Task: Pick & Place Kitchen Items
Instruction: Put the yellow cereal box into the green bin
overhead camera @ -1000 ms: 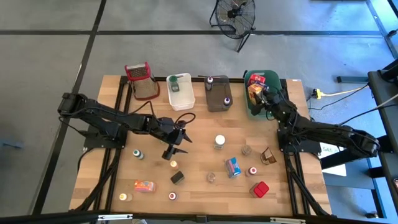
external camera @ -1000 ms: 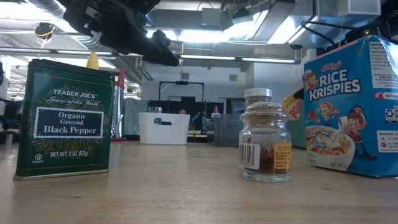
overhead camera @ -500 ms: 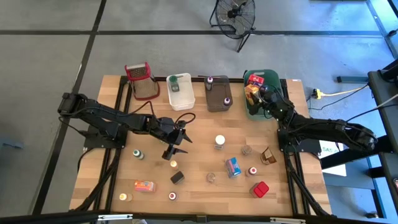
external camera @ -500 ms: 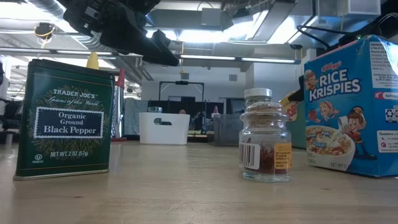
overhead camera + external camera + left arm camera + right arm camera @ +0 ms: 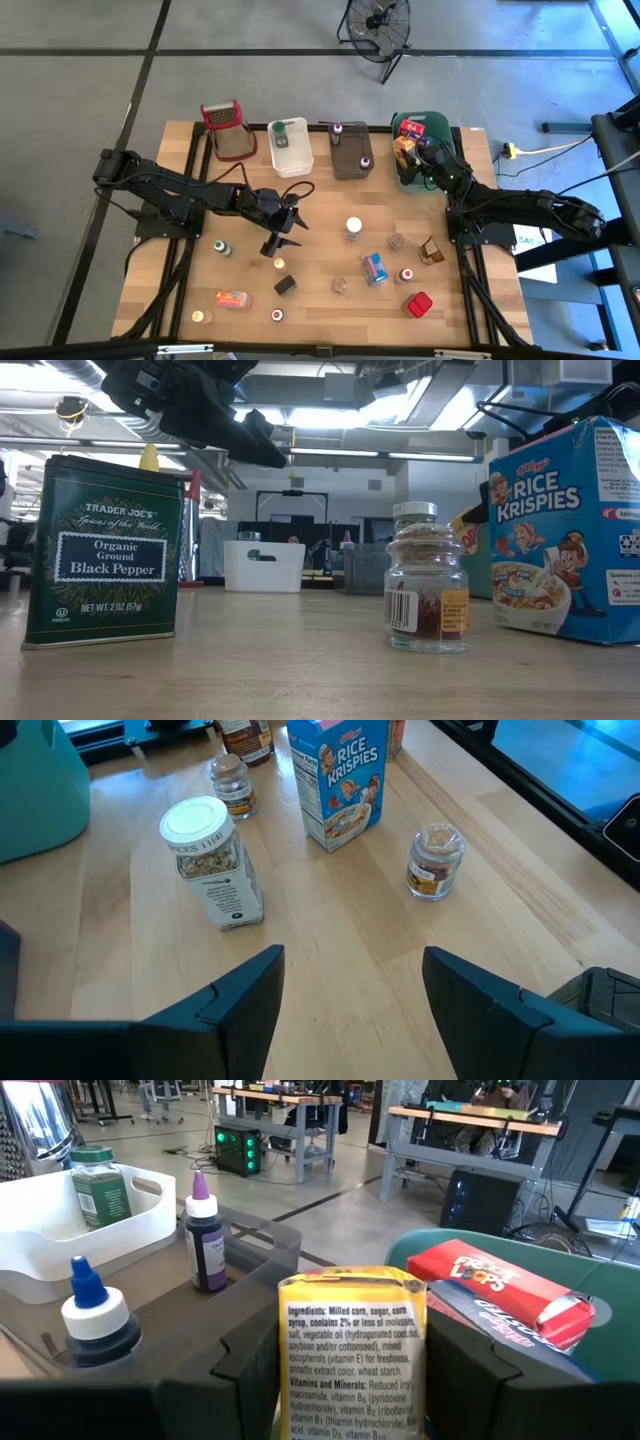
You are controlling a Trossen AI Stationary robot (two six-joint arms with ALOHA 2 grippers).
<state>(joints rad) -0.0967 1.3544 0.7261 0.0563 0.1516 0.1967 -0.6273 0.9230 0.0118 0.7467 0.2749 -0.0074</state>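
Sorting about a quarter done, judged from the spread of items. Nearest the front edge of the worktop (image 5: 330,190) lie a loose row still to be placed: a small jar (image 5: 203,317), an orange box (image 5: 233,299), a pepper tin (image 5: 285,285), a pink-capped jar (image 5: 277,315) and a red box (image 5: 418,304). Behind these stand a clear jar (image 5: 340,286), the Rice Krispies box (image 5: 375,268), a red-capped jar (image 5: 406,275), a brown jar (image 5: 431,251), a white-capped bottle (image 5: 353,228) and a green-capped bottle (image 5: 222,247).

The left end effector (image 5: 283,232) hangs over the mid-left worktop, jaws apart and empty; the white-capped bottle lies ahead of it in the left wrist view.

Farthest back, the tubs already hold some items: the white tub (image 5: 291,147) one green-capped jar (image 5: 101,1182), the grey tub (image 5: 351,150) two dropper bottles (image 5: 207,1231), the green tub (image 5: 420,150) a red cereal box (image 5: 500,1292). The right end effector (image 5: 428,168) is at the green tub, closed on a yellow cereal box (image 5: 352,1350), apparently about to be set down there.

The grater (image 5: 226,130) stands apart at the rear left.
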